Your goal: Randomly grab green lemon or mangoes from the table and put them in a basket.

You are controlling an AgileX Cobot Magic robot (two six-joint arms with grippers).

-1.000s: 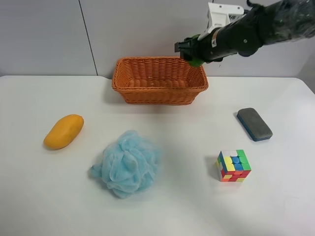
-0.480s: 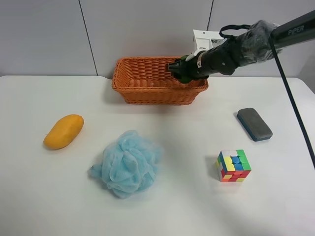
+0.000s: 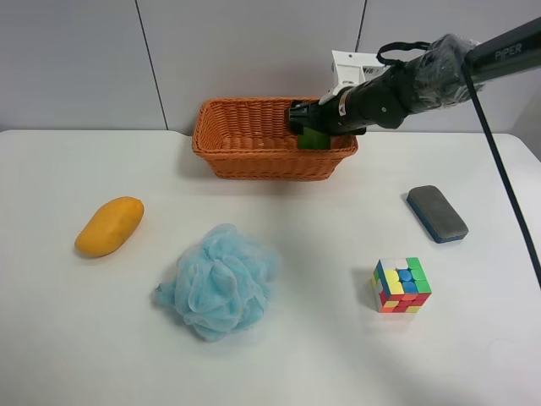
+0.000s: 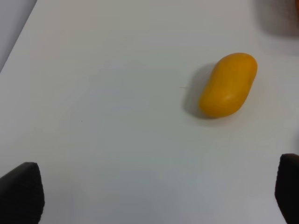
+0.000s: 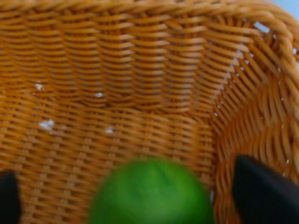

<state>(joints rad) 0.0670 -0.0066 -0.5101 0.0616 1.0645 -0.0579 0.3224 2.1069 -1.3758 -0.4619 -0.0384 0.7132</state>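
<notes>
The green lemon (image 3: 311,139) lies inside the wicker basket (image 3: 254,159) near its right end. In the right wrist view the lemon (image 5: 150,193) is blurred on the basket's woven floor (image 5: 140,70). My right gripper (image 5: 135,191) is open, its dark fingertips (image 5: 261,191) stand apart from the lemon on either side, and in the exterior high view it (image 3: 302,118) reaches over the basket's right rim. The yellow-orange mango (image 3: 109,226) lies on the white table (image 3: 338,355) at the left. My left gripper (image 4: 154,186) is open above the table (image 4: 93,93), short of the mango (image 4: 228,84).
A light blue mesh bath pouf (image 3: 218,281) lies in the middle front. A coloured puzzle cube (image 3: 401,285) stands at the right front. A dark blue-grey eraser block (image 3: 436,213) lies at the right. A grey wall stands behind the basket.
My right gripper came down from above the basket's rim into the basket. Its jaws have opened and the green lemon now sits lower, free between the fingers.
</notes>
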